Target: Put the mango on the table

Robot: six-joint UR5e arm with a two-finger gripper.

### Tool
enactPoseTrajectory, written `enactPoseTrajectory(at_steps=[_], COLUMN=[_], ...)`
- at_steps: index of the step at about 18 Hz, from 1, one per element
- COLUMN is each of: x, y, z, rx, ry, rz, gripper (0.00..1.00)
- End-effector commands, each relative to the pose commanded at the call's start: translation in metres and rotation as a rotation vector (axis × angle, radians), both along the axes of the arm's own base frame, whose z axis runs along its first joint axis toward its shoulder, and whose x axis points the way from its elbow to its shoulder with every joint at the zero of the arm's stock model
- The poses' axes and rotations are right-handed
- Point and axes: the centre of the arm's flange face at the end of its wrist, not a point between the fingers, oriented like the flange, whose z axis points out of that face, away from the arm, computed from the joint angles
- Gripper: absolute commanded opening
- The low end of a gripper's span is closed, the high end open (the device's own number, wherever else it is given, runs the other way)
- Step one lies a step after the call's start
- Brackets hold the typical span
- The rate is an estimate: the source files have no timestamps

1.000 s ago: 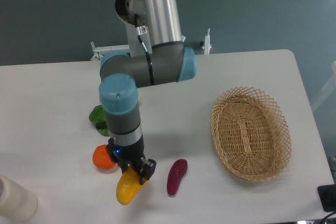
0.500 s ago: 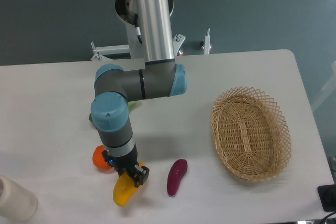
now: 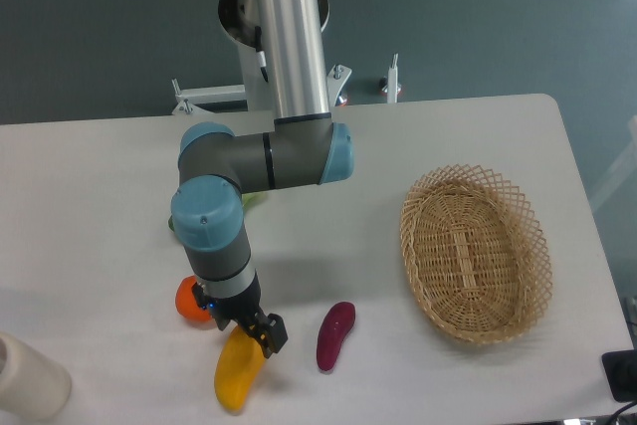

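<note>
Lying low on the table (image 3: pixel 90 196), near its near edge, the mango (image 3: pixel 239 373) is pointing its lower tip toward the camera while the gripper (image 3: pixel 257 333) is sitting at its upper, far end. The fingers are looking slightly parted around that end, but whether they are pinching the fruit or have just let go is something I cannot tell from this angle. The round orange fruit (image 3: pixel 190 299) is sitting just left of the gripper, the purple eggplant (image 3: pixel 335 333) just right of the mango, and the wicker basket (image 3: pixel 476 253) is lying well apart on the right.

The placing is looking close to done. The risk is in the lift-off: if a finger is dragging on the smooth skin as the arm is rising, the mango could be rolling toward the near edge or into the eggplant. A sideways retreat could also be knocking the orange fruit.
</note>
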Motion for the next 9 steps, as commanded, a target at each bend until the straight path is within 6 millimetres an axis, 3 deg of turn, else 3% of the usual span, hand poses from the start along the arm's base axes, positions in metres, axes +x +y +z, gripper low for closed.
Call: enactPoseTrajectory(at_steps=[9], x=[-0.002], y=[0.002], z=[0.017], rx=[0.026], ry=[0.016], rz=[-0.003], gripper=[1.0])
